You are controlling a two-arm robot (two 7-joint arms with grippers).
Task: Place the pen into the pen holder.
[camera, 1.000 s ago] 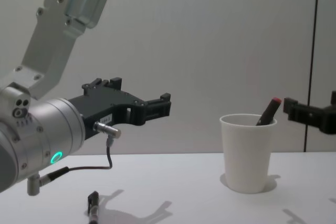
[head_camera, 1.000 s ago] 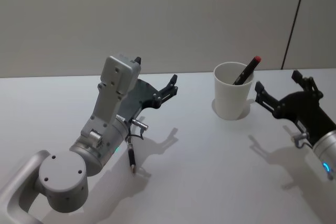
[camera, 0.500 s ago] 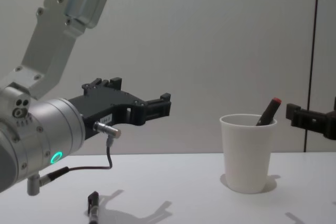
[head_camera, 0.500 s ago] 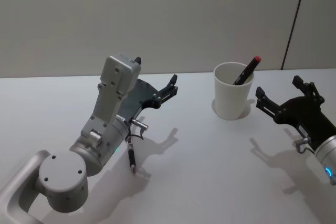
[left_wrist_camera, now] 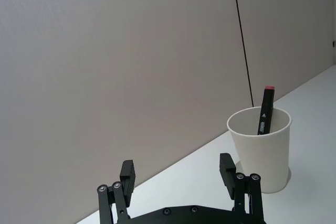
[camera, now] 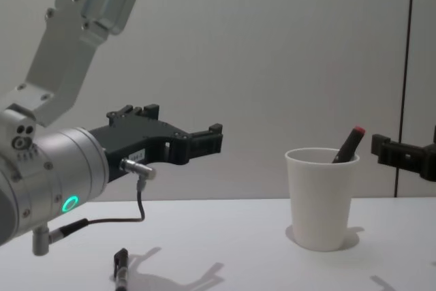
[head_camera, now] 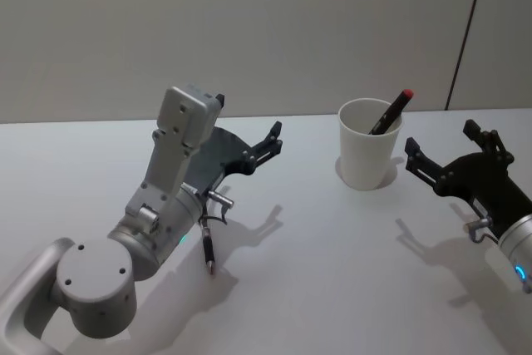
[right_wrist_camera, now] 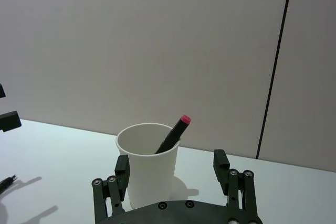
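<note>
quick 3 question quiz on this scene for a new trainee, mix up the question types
1. True or false: the pen holder already contains a red-capped pen.
2. Where is the dark pen? A) inside the holder B) lying on the table C) clamped in a gripper
3. Fill in: the left gripper and right gripper are both ____.
Key: 1 true; 2 B; 3 open

Bright, even light from above. Soft-edged grey shadows on the white table (head_camera: 332, 305), cast toward the camera.
</note>
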